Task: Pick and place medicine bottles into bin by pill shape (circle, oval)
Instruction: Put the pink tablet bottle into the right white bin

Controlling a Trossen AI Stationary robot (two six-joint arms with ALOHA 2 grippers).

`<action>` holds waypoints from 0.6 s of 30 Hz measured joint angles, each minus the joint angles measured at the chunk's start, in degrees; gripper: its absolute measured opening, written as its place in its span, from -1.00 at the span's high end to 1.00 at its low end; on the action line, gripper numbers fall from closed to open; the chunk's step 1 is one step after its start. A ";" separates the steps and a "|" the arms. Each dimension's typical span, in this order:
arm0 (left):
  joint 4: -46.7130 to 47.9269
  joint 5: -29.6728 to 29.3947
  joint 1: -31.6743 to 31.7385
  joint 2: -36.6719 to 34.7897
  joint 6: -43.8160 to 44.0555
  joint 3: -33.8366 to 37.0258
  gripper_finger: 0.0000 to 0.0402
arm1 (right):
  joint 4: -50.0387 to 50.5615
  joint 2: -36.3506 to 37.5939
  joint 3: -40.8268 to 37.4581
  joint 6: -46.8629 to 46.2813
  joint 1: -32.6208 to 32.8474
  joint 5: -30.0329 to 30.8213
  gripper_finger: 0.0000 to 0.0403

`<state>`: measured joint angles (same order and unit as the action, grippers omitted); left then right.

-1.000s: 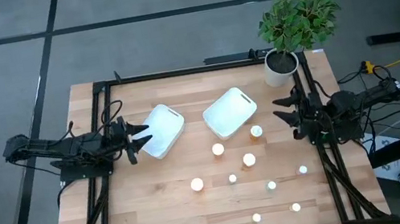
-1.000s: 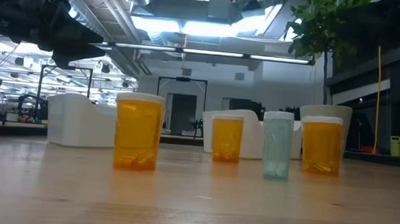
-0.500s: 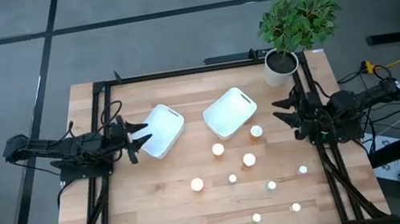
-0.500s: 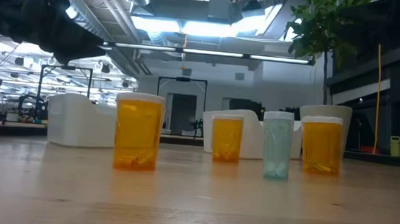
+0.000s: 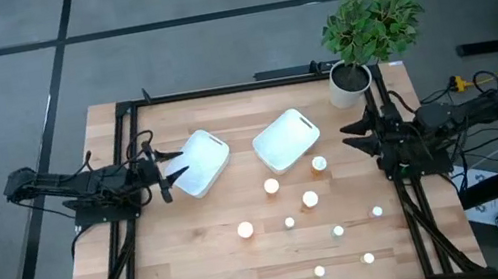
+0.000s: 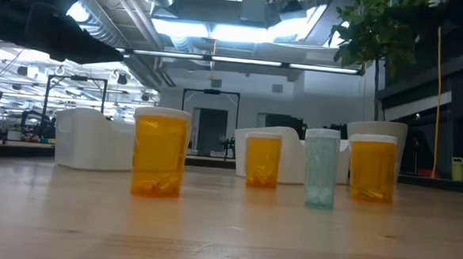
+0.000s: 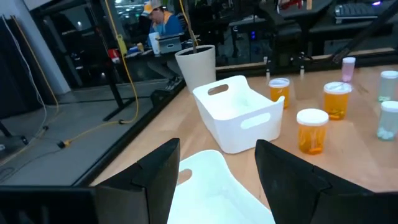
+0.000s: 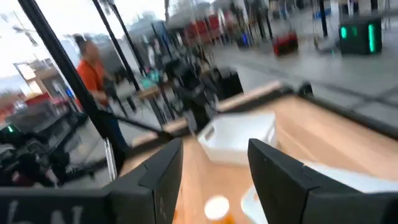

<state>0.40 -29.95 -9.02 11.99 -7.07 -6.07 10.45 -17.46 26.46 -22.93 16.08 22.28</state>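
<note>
Several small medicine bottles with pale caps stand upright on the wooden table, from one near the right bin (image 5: 319,162) to one near the front edge (image 5: 319,271). The low view shows orange ones (image 6: 160,152) and a pale green one (image 6: 321,167). Two white bins stand at the back, left (image 5: 200,163) and right (image 5: 285,138). My left gripper (image 5: 165,169) is open and empty at the left bin's left side; its fingers also show in its wrist view (image 7: 217,180). My right gripper (image 5: 358,136) is open and empty at the table's right edge, right of the bottles.
A white plant pot (image 5: 349,82) with a green plant stands at the back right corner, close behind my right gripper. Black frame rails run along the table's left (image 5: 131,220) and right (image 5: 410,204) sides. People show in the room beyond the table.
My right gripper has risen a little, still open. My left arm has stayed in place, still open. The bottles and bins have stayed put.
</note>
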 joint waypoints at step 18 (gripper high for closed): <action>0.00 0.00 -0.02 0.00 0.52 0.00 -0.02 | 57.55 -32.93 26.72 -33.68 0.70 -19.04 0.19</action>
<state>0.40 -29.95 -9.04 11.99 -6.55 -6.07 67.99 -50.39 53.18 -56.61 16.78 3.23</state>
